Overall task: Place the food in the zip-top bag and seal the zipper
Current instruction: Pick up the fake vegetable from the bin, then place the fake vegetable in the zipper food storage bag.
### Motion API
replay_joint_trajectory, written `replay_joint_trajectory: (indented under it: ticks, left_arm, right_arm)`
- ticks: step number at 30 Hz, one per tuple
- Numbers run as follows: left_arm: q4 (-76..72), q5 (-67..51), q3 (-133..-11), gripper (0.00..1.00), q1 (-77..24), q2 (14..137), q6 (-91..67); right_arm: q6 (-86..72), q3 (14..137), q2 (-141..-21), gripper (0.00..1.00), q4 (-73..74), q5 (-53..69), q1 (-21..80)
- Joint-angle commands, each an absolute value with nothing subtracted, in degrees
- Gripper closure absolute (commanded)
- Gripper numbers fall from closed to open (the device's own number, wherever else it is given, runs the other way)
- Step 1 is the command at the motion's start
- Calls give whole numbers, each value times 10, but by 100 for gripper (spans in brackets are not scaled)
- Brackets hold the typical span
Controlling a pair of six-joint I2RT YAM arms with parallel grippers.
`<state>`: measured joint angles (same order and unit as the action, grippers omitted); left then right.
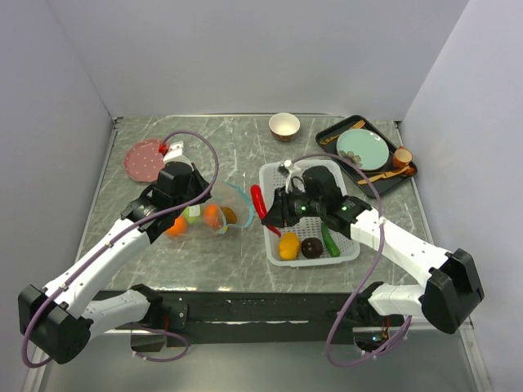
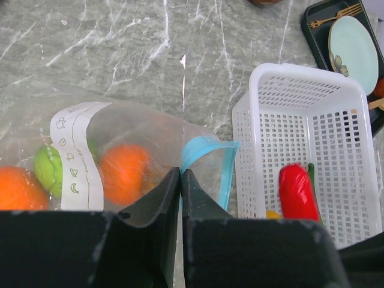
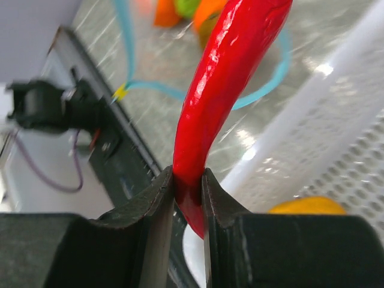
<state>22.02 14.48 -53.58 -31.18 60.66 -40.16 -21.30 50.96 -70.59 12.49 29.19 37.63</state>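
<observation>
Two wrist views, unlike overhead, show grips: right tool (image 3: 189, 179) clamps red chili (image 3: 234, 66), left tool (image 2: 181, 174) pinches zip-top bag (image 2: 135, 123).

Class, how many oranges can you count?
2, both inside the zip-top bag: left orange near its closed end, right orange nearer its mouth. The arm may hide more.

From the left wrist, losing the lower part of the zip-top bag (image 2: 120, 135) behind the left gripper (image 2: 180, 173), plus one orange (image 2: 15, 187) chopped by the left edge, the bottom of the red chili (image 2: 298, 191) hidden, and just a sliver of yellow fruit (image 2: 273, 213). Overhead, can't make out that gripper's fingertips, buried under the wrist. From the right wrist, no seeing the chili's far end, cut off up top, and only orange and green blur for the bagged fruit (image 3: 165, 12) behind it. No identifying the brownish lump (image 1: 230, 215) in the bag either, way too small.
</observation>
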Motion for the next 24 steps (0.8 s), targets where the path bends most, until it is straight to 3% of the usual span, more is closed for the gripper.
replay_joint_trajectory:
  ticks: [1,24]
  left_arm:
    - [198,137,-533,90,-309,613,-406]
    - [181,79,-516,91,-310,615,-380]
  right_arm:
    - [-189,495,-693,82,70,382,392]
    - [-151,624,-874,84,91,396,417]
